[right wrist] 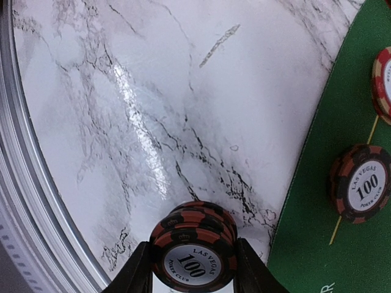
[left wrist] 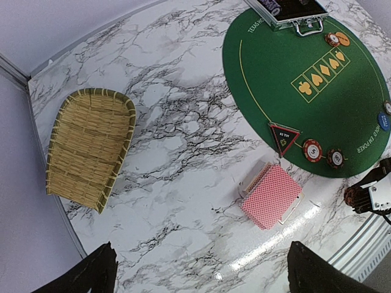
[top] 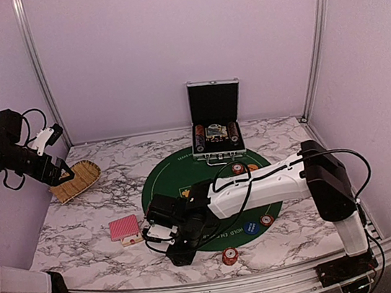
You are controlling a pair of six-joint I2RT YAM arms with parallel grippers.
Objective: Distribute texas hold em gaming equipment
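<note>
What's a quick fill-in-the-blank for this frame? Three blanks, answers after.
1. The chips gripped by the right claw read ____.
2. The left claw is ____, holding nothing.
3. The token lies on the ____ mat.

Missing words: 100; open; green.
</note>
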